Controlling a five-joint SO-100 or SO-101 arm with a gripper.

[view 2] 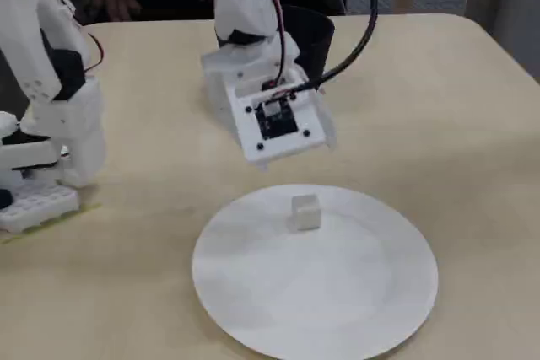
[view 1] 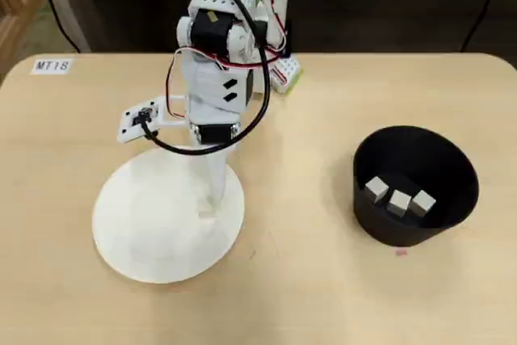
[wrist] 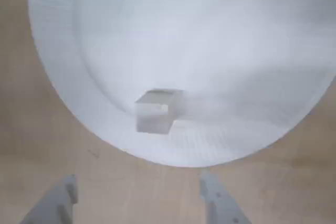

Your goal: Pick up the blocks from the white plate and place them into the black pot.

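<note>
Black pot, overhead view right: three blocks inside. White plate, left: one block remaining near its rim. Gripper: fingers spread, empty, poised short of that block. Progress: three placed, one left.

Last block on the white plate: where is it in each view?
Overhead view: not visible; the arm covers that part of the white plate.
Wrist view: block left of centre, near the plate's lower rim, above the open hand.
Fixed view: block on the plate's far part, below the hand.
Shared landmark: the white plate.
</note>
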